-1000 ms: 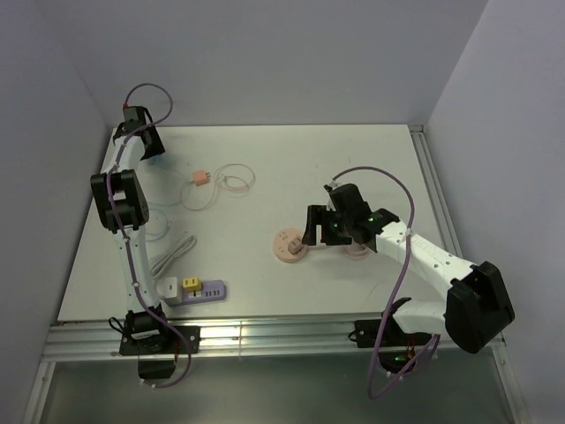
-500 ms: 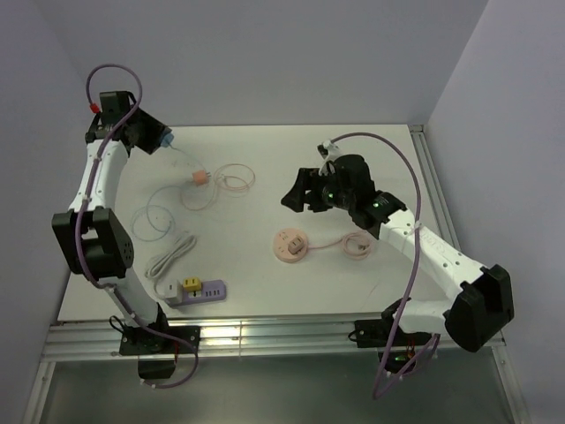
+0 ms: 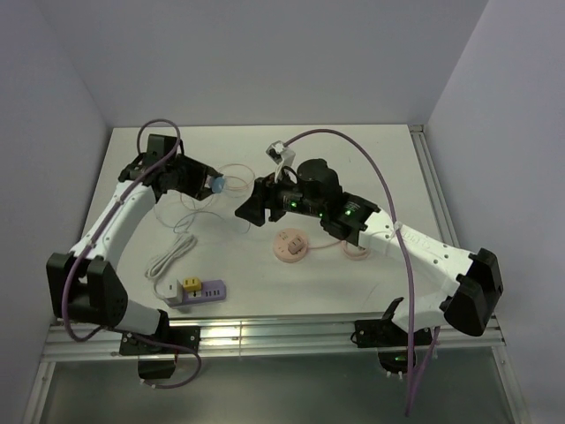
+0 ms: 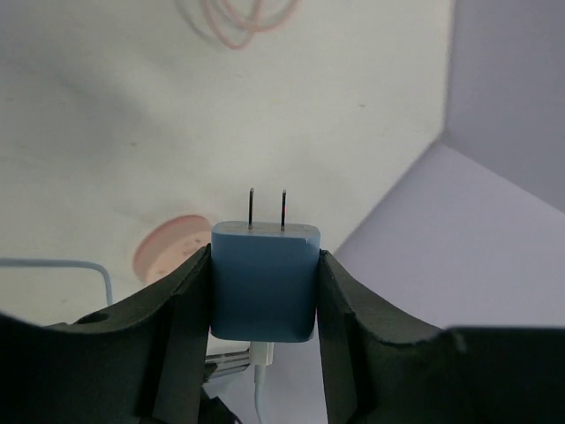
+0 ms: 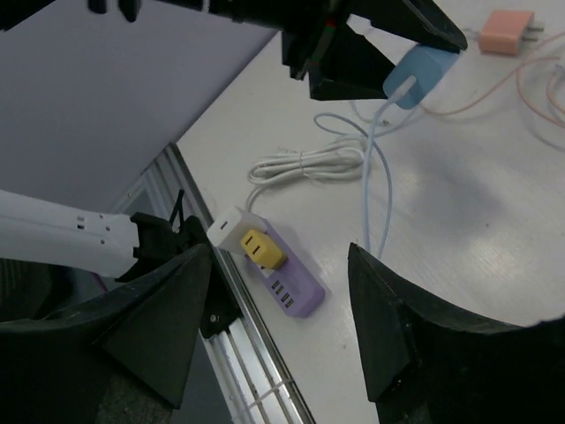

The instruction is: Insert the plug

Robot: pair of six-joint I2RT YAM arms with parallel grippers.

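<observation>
1. Squarely in my left claw [image 3: 201, 184] sits the blue plug [image 4: 263, 287], a smooth, matte block with rounded corners. The claw is partly closed and clamped on its two flat sides, up in the air above the left half of the counter [image 3: 380, 168].
2. Two thin metal prongs [image 4: 283, 209] stick straight out of its face. A pale cable [image 4: 259, 393] leaves its back and trails down to the counter.
3. My right claw [image 3: 248, 209] stands wide apart and holds nothing, hovering just beside the left one, over the middle of the counter.
4. One power strip [image 5: 291, 287], lilac plastic with a white end block, lies at the near-left edge. One yellow adapter [image 5: 262, 249] is seated in it, and its white cord [image 5: 305, 165] is bundled in a flat loop.
5. One pink plug [image 5: 505, 33] lies flat, with thin pink cable loops [image 4: 247, 13] near it. One round pink disc [image 3: 291, 245] and one pink coil [image 3: 356, 253] lie right of centre.
6. Underneath, the counter is a matte off-white sheet with a ribbed metal rail [image 3: 265, 334] along its near edge. Plain pale lilac walls [image 3: 291, 62] close it in on three sides.
</observation>
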